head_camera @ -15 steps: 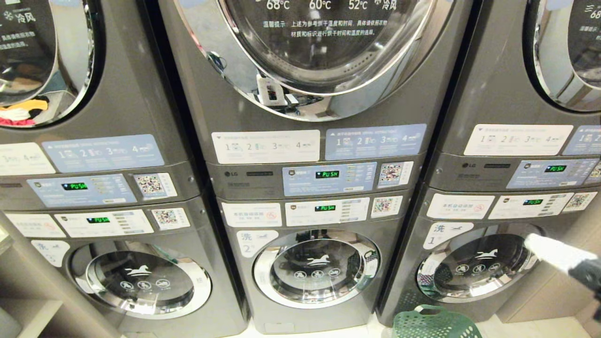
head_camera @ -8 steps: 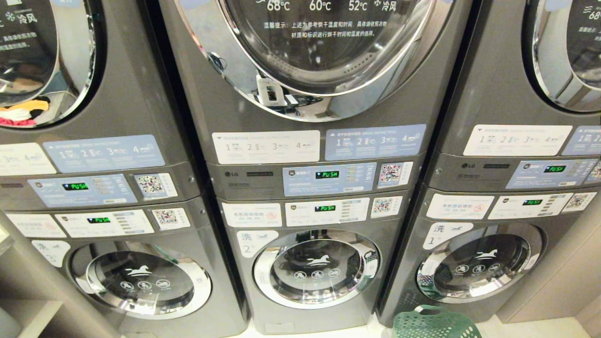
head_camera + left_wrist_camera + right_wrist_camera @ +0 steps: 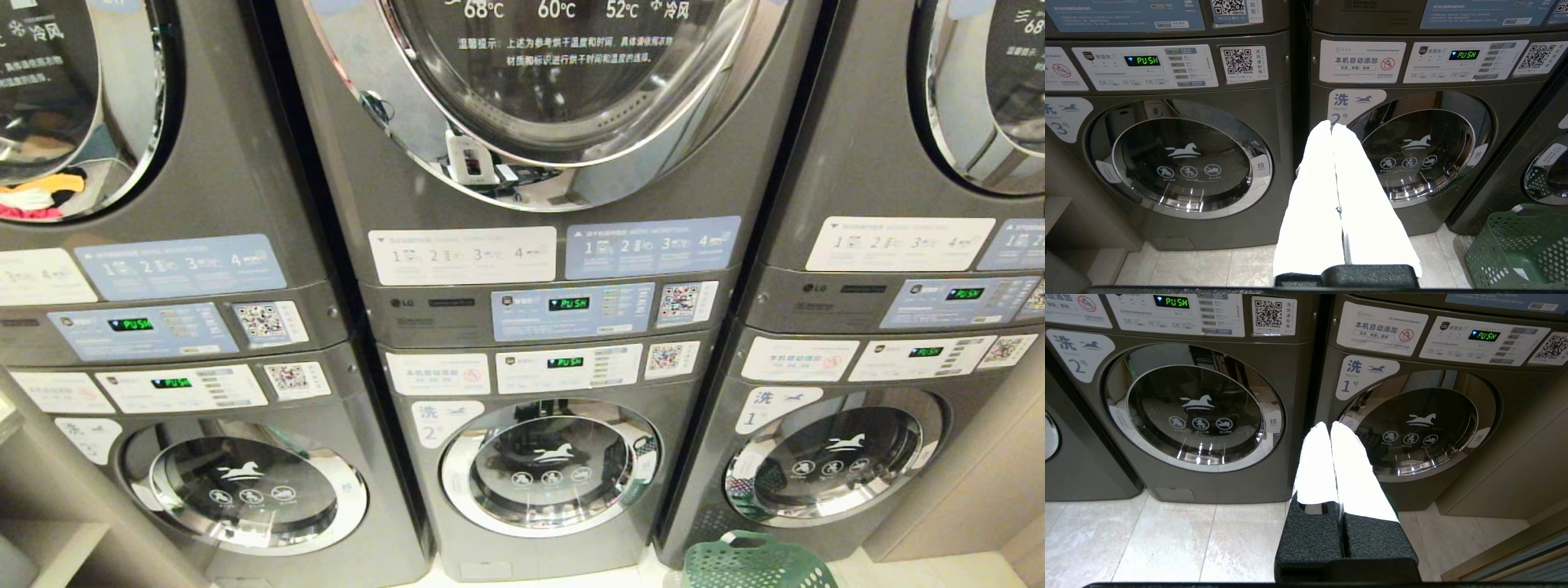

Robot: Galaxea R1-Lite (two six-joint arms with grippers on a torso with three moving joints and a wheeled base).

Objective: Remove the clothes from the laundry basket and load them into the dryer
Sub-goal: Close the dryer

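Status for you: dryer (image 3: pixel 563 90) door closed. Basket (image 3: pixel 755 563) on floor by washer 1, contents unseen. Left gripper (image 3: pixel 1333 127) and right gripper (image 3: pixel 1327 425) both pressed together, empty. Loading appears finished.

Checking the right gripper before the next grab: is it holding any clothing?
No, the right gripper has its white fingers pressed together with nothing between them.

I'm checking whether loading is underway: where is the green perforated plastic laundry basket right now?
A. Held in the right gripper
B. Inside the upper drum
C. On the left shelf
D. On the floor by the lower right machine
D: the green perforated plastic laundry basket stands on the tiled floor before the lower right machine.
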